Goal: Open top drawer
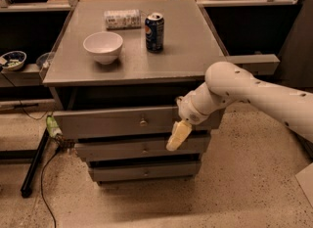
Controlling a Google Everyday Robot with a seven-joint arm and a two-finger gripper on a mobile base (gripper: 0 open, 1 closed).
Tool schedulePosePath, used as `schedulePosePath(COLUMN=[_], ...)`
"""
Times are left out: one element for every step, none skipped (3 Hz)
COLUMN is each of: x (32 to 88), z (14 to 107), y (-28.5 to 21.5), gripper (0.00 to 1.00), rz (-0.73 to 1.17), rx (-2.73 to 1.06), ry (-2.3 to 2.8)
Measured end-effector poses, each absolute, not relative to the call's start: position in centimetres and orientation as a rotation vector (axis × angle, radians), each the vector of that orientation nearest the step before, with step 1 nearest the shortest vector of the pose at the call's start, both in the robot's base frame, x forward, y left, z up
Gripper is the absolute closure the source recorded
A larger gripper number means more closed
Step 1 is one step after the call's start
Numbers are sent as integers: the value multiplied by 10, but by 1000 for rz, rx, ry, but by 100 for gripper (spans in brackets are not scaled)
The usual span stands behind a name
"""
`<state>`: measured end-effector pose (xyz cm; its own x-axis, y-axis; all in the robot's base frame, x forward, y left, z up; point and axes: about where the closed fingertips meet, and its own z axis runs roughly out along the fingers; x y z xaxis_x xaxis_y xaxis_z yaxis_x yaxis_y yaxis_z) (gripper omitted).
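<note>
Camera view: tool (pixel 176 138) before grey top drawer (pixel 105 123)

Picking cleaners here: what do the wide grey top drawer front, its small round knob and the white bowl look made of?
Wide grey top drawer front: matte painted metal or laminate, no grain. Small round knob: metal, it glints. White bowl: probably glazed ceramic, soft sheen. Gripper, right of and below the knob: pale yellowish plastic, perhaps.

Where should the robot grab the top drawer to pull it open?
By the small round knob mid-front of the top drawer, coming straight from the front, because it sticks out. The gripper hangs right of it, slightly lower.
</note>
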<state>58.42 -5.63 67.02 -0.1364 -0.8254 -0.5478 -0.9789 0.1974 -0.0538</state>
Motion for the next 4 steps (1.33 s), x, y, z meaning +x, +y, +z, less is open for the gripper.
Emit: schedulePosePath(x=[563, 515, 515, 520], z=[677, 700, 700, 706], y=[-58, -64, -64, -65], gripper=[0, 0, 0, 0], rz=[503, 591, 591, 471], rx=[-1684, -1691, -1690, -1669], ry=[1981, 1902, 1902, 1920])
